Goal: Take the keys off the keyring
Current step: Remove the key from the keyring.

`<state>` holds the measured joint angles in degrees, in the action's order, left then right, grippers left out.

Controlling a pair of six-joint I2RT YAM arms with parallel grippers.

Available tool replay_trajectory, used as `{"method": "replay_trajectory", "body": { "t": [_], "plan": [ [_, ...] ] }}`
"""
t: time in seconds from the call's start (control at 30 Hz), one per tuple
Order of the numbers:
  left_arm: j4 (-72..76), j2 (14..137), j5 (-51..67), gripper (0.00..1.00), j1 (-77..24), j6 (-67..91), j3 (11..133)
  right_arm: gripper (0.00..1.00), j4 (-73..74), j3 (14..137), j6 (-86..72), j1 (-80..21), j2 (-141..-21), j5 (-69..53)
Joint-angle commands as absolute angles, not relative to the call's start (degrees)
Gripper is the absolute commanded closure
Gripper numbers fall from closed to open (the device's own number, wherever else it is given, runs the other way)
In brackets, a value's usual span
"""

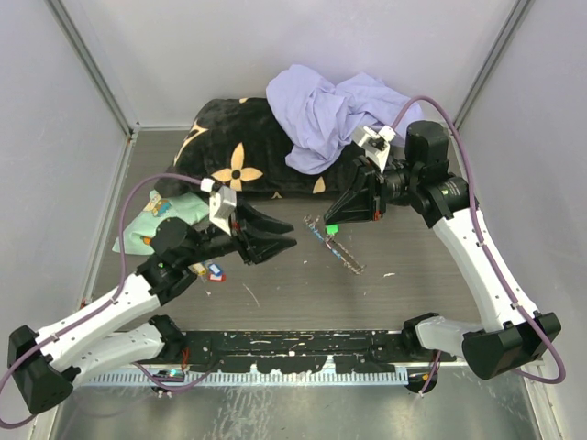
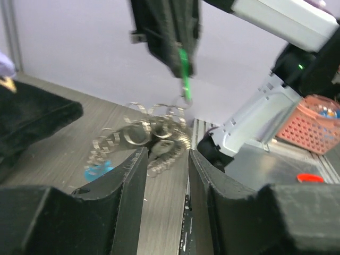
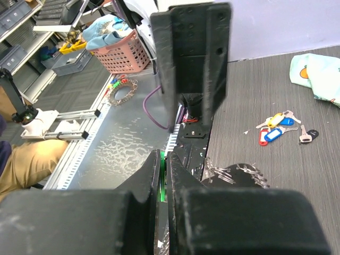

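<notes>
The keyring, a silver chain with a light-blue piece, hangs in the air between both arms. In the left wrist view the chain sits just past my open left gripper, with nothing between its fingers. My right gripper is shut on the green tag of a key. The tag hangs down to a small ring at the top of the chain. The green tag shows as a thin strip between the right fingers. Loose keys with yellow, blue and red tags lie near the left arm.
A black flowered blanket with a lavender cloth on it fills the back of the table. A mint-green cloth lies at the left. A pink basket stands off the table beyond the near rail.
</notes>
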<state>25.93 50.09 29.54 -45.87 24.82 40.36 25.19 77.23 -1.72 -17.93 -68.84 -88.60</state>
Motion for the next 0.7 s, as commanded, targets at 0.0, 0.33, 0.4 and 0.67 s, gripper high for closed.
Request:
{"method": "replay_trajectory", "body": {
  "t": [0.0,0.33,0.4,0.67],
  "plan": [
    [30.5,47.6,30.6,0.62,-52.4,12.2,39.8,0.99,22.7,78.0,-2.6,-18.0,-67.6,-92.5],
    [25.3,54.0,28.4,0.75,-65.2,3.7,44.5,0.99,22.7,77.8,-2.7,-18.0,-67.8,-92.4],
    [24.4,55.1,26.3,0.75,-66.4,2.5,45.2,0.99,22.7,77.8,-2.6,-18.0,-67.7,-92.4],
    [24.5,60.1,17.4,0.68,-67.8,-1.0,48.2,0.99,22.7,77.6,-2.7,-18.1,-67.5,-92.4]
  ]
}}
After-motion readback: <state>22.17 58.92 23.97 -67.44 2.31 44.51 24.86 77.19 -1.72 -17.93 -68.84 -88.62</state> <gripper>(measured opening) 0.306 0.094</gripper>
